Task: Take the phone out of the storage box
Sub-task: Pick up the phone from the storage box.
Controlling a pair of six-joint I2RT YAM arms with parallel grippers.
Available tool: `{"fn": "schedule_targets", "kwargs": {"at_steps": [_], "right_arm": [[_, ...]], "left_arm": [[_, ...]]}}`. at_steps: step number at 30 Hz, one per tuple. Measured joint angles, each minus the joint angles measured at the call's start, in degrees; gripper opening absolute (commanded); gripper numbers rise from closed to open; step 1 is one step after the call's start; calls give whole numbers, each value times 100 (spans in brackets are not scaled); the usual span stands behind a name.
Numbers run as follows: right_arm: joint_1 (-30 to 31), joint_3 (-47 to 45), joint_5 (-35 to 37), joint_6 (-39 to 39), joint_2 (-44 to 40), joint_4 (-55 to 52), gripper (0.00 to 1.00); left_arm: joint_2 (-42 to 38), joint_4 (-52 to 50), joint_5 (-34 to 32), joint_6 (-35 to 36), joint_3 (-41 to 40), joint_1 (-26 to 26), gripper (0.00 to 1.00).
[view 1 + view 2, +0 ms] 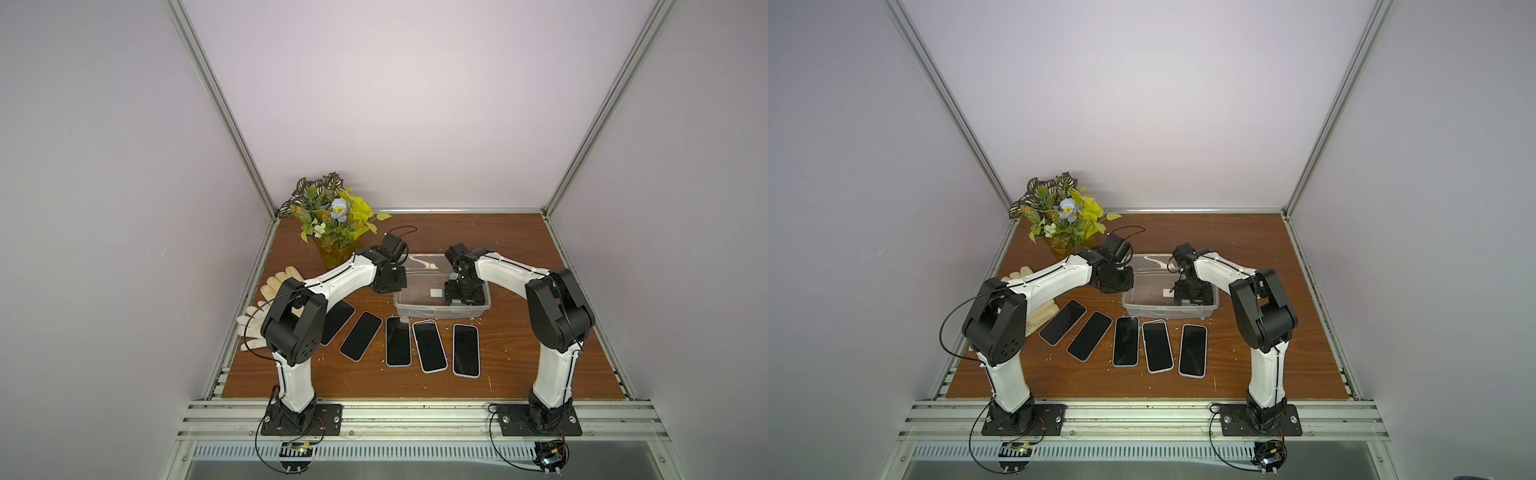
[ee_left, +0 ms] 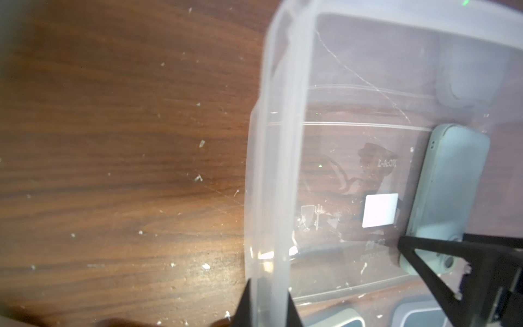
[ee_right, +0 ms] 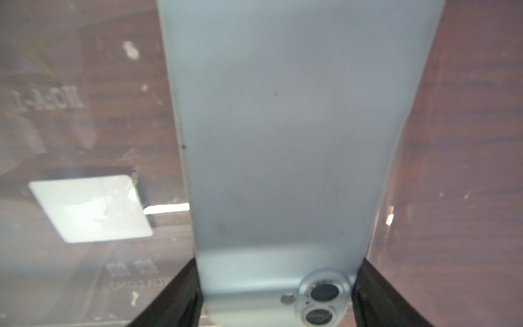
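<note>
Worktop [image 1: 519,257] of brown wood grain carried the clear storage box [image 1: 419,311], set between my two wrists. The phone [image 3: 283,141] lay flat on the floor of that storage box [image 1: 1150,311], pale blue-grey back up, along the side nearer my right arm. A small white sticker [image 3: 90,208] sat on the floor just beside it, close but apart.

My right claw [image 3: 278,262] reached down inside the storage box, one finger at each long edge of the phone at its lens end. Those fingers [image 3: 181,297] looked hard up against the edges. Whether they pinched or merely flanked it I could not tell; the phone was level on the floor.

My left claw [image 2: 269,286] was at the end wall nearer my left arm, one finger outside and one inside, with the rim between them. The gap was narrow, scarcely wider than the rim, and I could not tell whether the fingers pressed the plastic or stood just clear. From that wrist the phone [image 2: 450,192] showed through the open top, the black frame of my right claw across its lens end.

Nearer my bases, five other phones [image 1: 398,340] lay in a row outside the storage box, screens up, the leftmost partly under my left arm. The vase of flowers [image 1: 328,216] stood in the far left corner, and pale gloves [image 1: 266,291] lay by the left edge beneath my left elbow.
</note>
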Motion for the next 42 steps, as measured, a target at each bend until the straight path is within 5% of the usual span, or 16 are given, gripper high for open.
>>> {"fn": "schedule_targets", "kwargs": {"at_steps": [1, 6, 14, 22, 30, 36, 42], "right_arm": [[0, 2, 22, -70, -15, 13, 43], [7, 7, 247, -516, -190, 168, 42], [11, -4, 420, -1145, -1375, 715, 41], [155, -612, 50, -1792, -2623, 1528, 41], [352, -688, -671, -2321, -3080, 1545, 41], [664, -688, -820, -2487, -3237, 1456, 41], [935, -688, -817, -2562, -3289, 1298, 41]], "left_arm": [[13, 28, 28, -17, 68, 7, 65], [17, 149, 291, -66, 485, 107, 99], [-190, 59, 914, -46, 868, 426, 99], [-535, -66, 2330, 28, 1530, 713, 99], [-466, -22, 3602, 164, 1982, 704, 87], [-210, -50, 3908, 179, 1982, 527, 79], [-31, -68, 3982, 212, 1998, 310, 42]]}}
